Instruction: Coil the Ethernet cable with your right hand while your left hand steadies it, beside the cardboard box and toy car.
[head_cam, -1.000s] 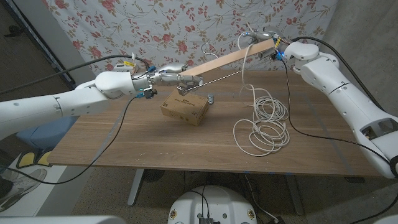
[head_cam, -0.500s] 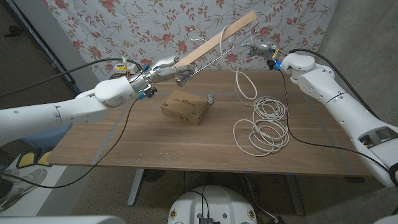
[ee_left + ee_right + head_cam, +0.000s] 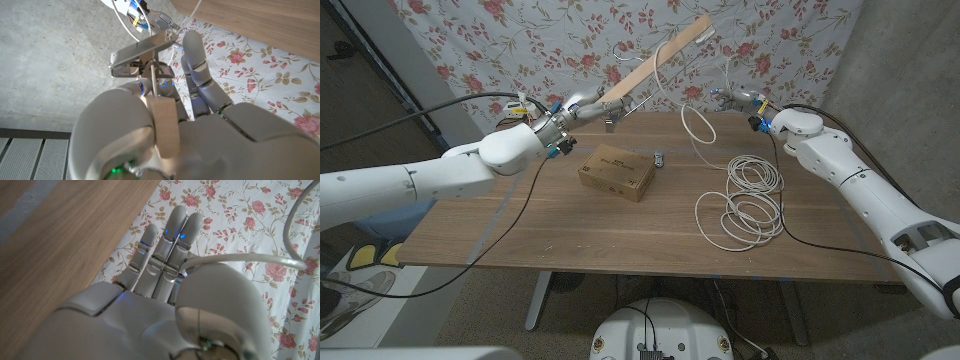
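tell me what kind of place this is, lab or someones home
Probably a makeshift robot test room rather than a home: a floral sheet hung as a backdrop, a bare concrete wall, and a height-adjustable wooden table with loose cabling.

1. One white Ethernet cable (image 3: 740,205), its loops piled to the right of the cardboard box.
2. One cardboard box (image 3: 616,173) on the table (image 3: 520,235).
3. One toy car (image 3: 660,158), just right of the box.
4. One wooden clothes hanger, above the box.
5. Two robot hands: left hand (image 3: 582,108), right hand (image 3: 737,97).
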Action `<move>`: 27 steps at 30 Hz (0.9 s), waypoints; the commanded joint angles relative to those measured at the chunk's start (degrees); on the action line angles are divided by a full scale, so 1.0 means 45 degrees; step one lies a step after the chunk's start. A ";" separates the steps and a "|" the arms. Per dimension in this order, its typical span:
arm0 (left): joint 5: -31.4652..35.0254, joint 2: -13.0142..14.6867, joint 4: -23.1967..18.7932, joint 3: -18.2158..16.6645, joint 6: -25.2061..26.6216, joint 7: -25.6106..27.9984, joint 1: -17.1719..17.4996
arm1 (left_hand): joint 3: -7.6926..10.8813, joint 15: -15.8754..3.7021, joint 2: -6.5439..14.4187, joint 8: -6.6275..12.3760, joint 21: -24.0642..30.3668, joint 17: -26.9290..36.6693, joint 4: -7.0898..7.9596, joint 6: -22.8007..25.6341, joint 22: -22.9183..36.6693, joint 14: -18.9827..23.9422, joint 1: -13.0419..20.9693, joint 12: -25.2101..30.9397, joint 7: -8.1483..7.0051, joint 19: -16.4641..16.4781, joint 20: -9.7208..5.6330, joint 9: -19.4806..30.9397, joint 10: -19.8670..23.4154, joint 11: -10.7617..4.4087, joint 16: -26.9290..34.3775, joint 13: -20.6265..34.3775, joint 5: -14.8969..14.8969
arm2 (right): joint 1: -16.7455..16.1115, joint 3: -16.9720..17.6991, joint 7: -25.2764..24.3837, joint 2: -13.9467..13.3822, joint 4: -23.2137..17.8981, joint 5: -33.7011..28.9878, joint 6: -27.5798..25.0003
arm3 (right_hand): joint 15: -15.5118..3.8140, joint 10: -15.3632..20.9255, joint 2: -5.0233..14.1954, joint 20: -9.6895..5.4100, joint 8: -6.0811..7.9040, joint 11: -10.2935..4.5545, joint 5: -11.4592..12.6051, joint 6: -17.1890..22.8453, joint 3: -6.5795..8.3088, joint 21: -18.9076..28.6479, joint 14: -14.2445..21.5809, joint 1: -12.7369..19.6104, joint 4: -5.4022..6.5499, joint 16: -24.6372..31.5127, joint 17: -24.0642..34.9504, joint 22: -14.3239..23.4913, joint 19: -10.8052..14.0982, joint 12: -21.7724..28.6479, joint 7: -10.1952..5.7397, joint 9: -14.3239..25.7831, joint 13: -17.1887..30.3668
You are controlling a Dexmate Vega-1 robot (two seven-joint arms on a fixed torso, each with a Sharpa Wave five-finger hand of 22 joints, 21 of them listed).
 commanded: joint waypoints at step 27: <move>0.3391 -0.0987 -0.2133 -0.0446 0.8515 0.1428 -0.1306 | 0.0053 -0.3158 0.0099 0.0175 0.0095 0.0049 0.0029 -0.0085 -0.0072 0.4395 -0.0024 0.0073 -0.0031 -0.4719 0.0900 0.0030 0.0037 -0.0105 0.0483 0.0017 -0.0066 | -0.4474 0.1362 -0.3394 0.0043 -0.0570 0.0531 0.2676 | -0.0066 -0.0112 0.0038 -0.1925 0.0068 0.0051 0.0143 0.1671 0.0051 0.0263 0.0011 -0.0003 -0.0010 -0.0197 0.0050 -0.0094 -0.0218 -0.0110 0.1303 0.0215 0.0022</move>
